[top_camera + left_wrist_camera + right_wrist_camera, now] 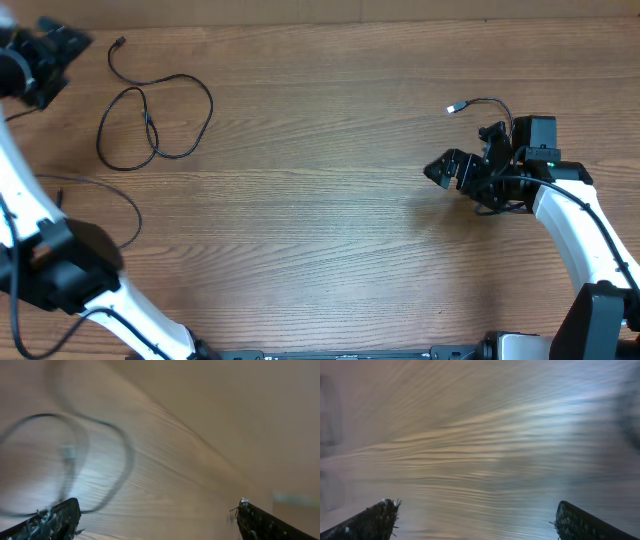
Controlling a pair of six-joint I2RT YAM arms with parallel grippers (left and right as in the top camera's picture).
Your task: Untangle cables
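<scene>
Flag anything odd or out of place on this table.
Nothing looks damaged. The looped cable at upper left crosses over itself. A second cable lies apart on the right, one end hidden behind the right gripper.

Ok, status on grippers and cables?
Left gripper fingers open, empty. Right gripper the same. Looped cable near left gripper, untouched; second cable beside right gripper. Nothing seen blocking.

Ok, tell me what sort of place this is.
Likely a robotics lab bench: a wooden table, a left arm and a right arm reaching over it, and thin black cables lying loose on top.
</scene>
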